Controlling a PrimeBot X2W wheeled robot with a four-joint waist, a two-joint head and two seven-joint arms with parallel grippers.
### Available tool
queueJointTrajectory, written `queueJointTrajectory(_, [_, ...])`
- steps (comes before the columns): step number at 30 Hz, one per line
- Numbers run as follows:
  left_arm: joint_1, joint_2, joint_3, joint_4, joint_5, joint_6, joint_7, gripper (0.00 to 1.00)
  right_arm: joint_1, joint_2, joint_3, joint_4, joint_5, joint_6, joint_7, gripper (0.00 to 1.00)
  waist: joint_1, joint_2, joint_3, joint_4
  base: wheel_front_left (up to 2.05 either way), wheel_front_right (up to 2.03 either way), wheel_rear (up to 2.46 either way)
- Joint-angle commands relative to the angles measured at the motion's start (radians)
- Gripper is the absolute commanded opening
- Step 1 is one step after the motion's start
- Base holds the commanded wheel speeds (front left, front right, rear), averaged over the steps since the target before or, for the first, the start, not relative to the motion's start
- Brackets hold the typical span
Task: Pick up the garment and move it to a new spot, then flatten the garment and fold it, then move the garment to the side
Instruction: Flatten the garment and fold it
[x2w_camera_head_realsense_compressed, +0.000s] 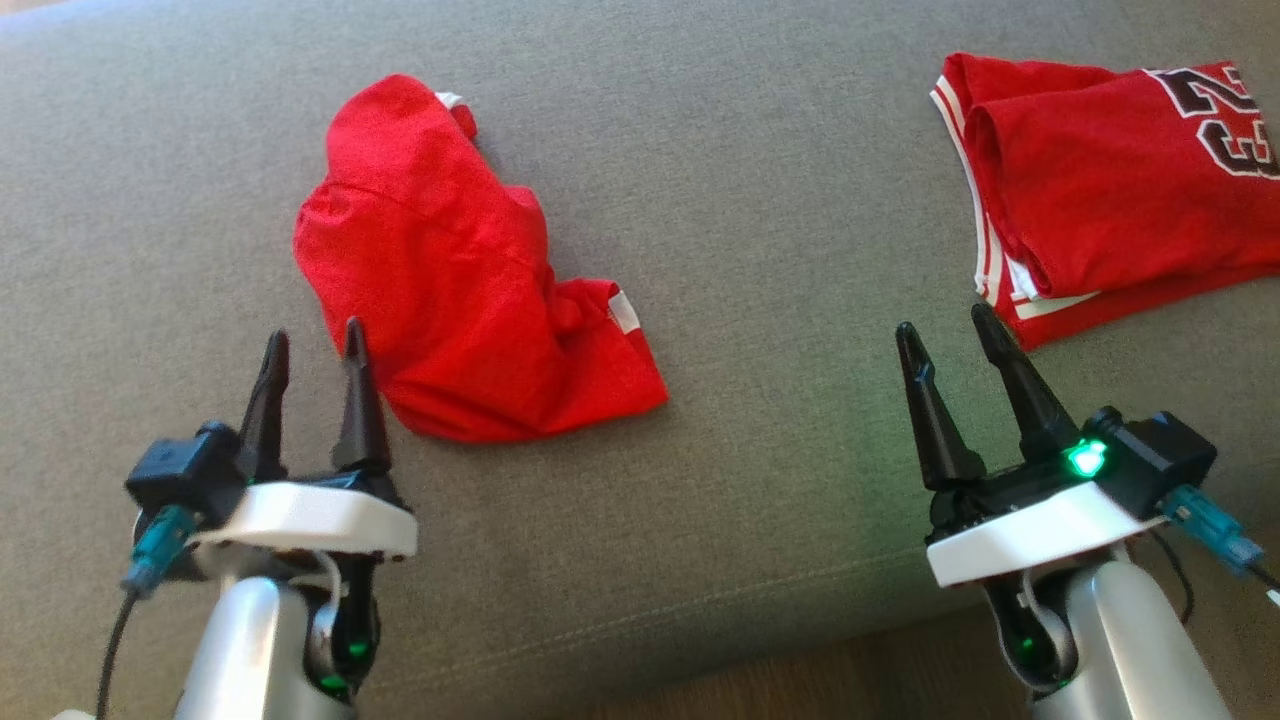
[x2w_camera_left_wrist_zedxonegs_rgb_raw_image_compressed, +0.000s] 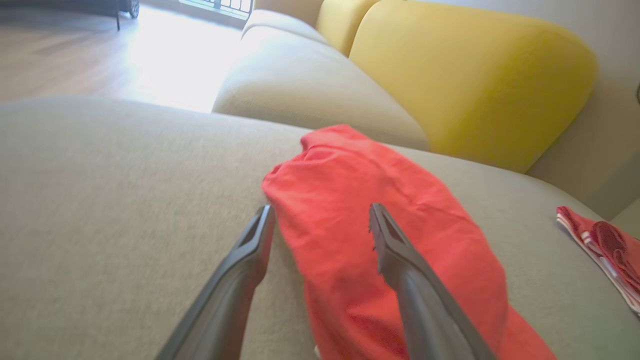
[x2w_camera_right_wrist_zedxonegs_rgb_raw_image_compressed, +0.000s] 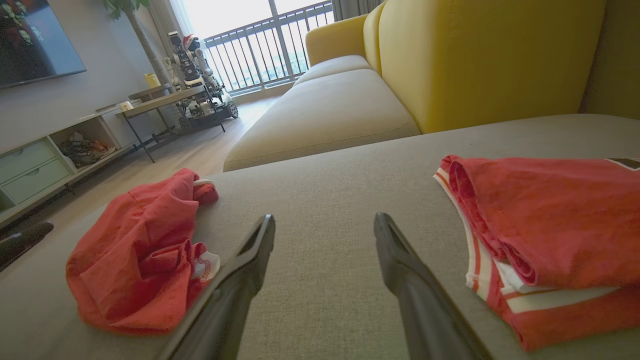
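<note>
Crumpled red garment (x2w_camera_head_realsense_compressed: 470, 290) lies on the grey sofa cushion (x2w_camera_head_realsense_compressed: 750, 200) just ahead of the left hand (x2w_camera_head_realsense_compressed: 315, 333), fingers spread and empty, right hand (x2w_camera_head_realsense_compressed: 944, 321) likewise; risk: pinching one loose layer lets the bunch unravel and slip mid-lift.

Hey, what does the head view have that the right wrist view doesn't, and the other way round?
Head view, not the right wrist view: a green light on the right wrist, the left forearm, and a readable 23 on the folded jersey. Right wrist view, not the head view: a TV, a balcony rail, another robot and yellow backrests. Both: the crumpled garment, the jersey, the grey cushion and the open right hand.
</note>
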Motion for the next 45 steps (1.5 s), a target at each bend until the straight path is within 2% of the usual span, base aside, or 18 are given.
queueJointTrajectory(1, [-0.002, 0.009, 0.015, -0.051, 0.017, 0.003, -0.005, 1.0, -0.018, -0.002, 0.029, -0.032, -0.009, 0.0, -0.009, 1.0, 0.0, 0.0, -0.004, 0.005, 0.0, 0.0, 0.0])
queueJointTrajectory(5, [-0.004, 0.009, -0.028, -0.127, 0.084, 0.006, -0.005, 1.0, -0.019, -0.002, 0.084, 0.0, -0.014, 0.0, -0.009, 1.0, 0.0, 0.0, -0.014, 0.02, 0.0, 0.0, 0.0])
queueJointTrajectory(8, [0.003, 0.009, -0.056, -0.173, 0.147, 0.017, -0.005, 1.0, -0.035, -0.002, 0.166, 0.047, -0.011, 0.0, -0.009, 1.0, 0.0, 0.0, -0.021, 0.041, 0.0, 0.0, 0.0])
queueJointTrajectory(14, [0.033, 0.009, -0.108, -0.228, 0.197, 0.044, -0.005, 1.0, -0.113, -0.002, 0.279, 0.185, -0.004, 0.0, -0.009, 1.0, 0.0, 0.0, -0.035, 0.132, 0.0, 0.0, 0.0])
queueJointTrajectory(20, [0.064, 0.009, -0.132, -0.229, 0.19, 0.067, -0.005, 1.0, -0.22, -0.002, 0.329, 0.405, 0.006, 0.0, -0.009, 1.0, 0.0, 0.0, -0.054, 0.228, 0.0, 0.0, 0.0])
queueJointTrajectory(24, [0.083, 0.009, -0.137, -0.223, 0.178, 0.082, -0.005, 1.0, -0.282, -0.002, 0.379, 0.579, 0.039, 0.0, -0.009, 1.0, 0.0, 0.0, -0.063, 0.255, 0.0, 0.0, 0.0])
queueJointTrajectory(25, [0.085, 0.009, -0.138, -0.223, 0.176, 0.084, -0.005, 1.0, -0.3, -0.002, 0.388, 0.609, 0.046, 0.0, -0.009, 0.69, 0.0, 0.0, -0.063, 0.257, 0.0, 0.0, 0.0])
queueJointTrajectory(26, [0.086, 0.009, -0.138, -0.223, 0.174, 0.087, -0.005, 1.0, -0.315, -0.002, 0.393, 0.632, 0.05, 0.0, -0.009, 0.06, 0.0, 0.0, -0.063, 0.257, 0.0, 0.0, 0.0])
queueJointTrajectory(27, [0.087, 0.009, -0.137, -0.223, 0.172, 0.09, -0.005, 1.0, -0.328, -0.002, 0.4, 0.656, 0.055, 0.0, -0.009, 0.0, 0.0, 0.0, -0.063, 0.255, 0.0, 0.0, 0.0])
queueJointTrajectory(31, [0.088, 0.009, -0.127, -0.22, 0.175, 0.089, -0.005, 1.0, -0.368, -0.002, 0.387, 0.706, 0.062, 0.0, -0.009, 0.0, 0.0, 0.0, -0.065, 0.225, 0.0, 0.0, 0.0])
queueJointTrajectory(35, [0.087, 0.009, -0.113, -0.218, 0.183, 0.084, -0.005, 1.0, -0.409, -0.002, 0.25, 0.718, -0.028, 0.0, -0.009, 0.0, 0.0, 0.0, -0.071, 0.183, 0.0, 0.0, 0.0])
queueJointTrajectory(36, [0.087, 0.009, -0.113, -0.218, 0.183, 0.084, -0.005, 1.0, -0.409, -0.002, 0.25, 0.718, -0.028, 0.0, -0.009, 0.0, 0.0, 0.0, -0.071, 0.183, 0.0, 0.0, 0.0])
queueJointTrajectory(40, [0.089, 0.009, -0.111, -0.214, 0.19, 0.072, -0.005, 1.0, -0.425, -0.002, -0.025, 0.641, -0.266, 0.0, -0.009, 0.0, 0.0, 0.0, -0.084, 0.148, 0.0, 0.0, 0.0])
queueJointTrajectory(42, [0.086, 0.009, -0.116, -0.212, 0.192, 0.07, -0.005, 1.0, -0.408, -0.002, -0.123, 0.625, -0.325, 0.0, -0.009, 0.0, 0.0, 0.0, -0.09, 0.141, 0.0, 0.0, 0.0])
queueJointTrajectory(43, [0.084, 0.009, -0.119, -0.211, 0.192, 0.07, -0.005, 1.0, -0.405, -0.002, -0.152, 0.628, -0.344, 0.0, -0.009, 0.29, 0.0, 0.0, -0.091, 0.141, 0.0, 0.0, 0.0])
queueJointTrajectory(44, [0.082, 0.009, -0.122, -0.21, 0.191, 0.07, -0.005, 1.0, -0.405, -0.002, -0.17, 0.633, -0.364, 0.0, -0.009, 1.0, 0.0, 0.0, -0.091, 0.141, 0.0, 0.0, 0.0])
queueJointTrajectory(45, [0.079, 0.009, -0.126, -0.21, 0.191, 0.07, -0.005, 1.0, -0.409, -0.002, -0.178, 0.63, -0.368, 0.0, -0.009, 1.0, 0.0, 0.0, -0.09, 0.143, 0.0, 0.0, 0.0])
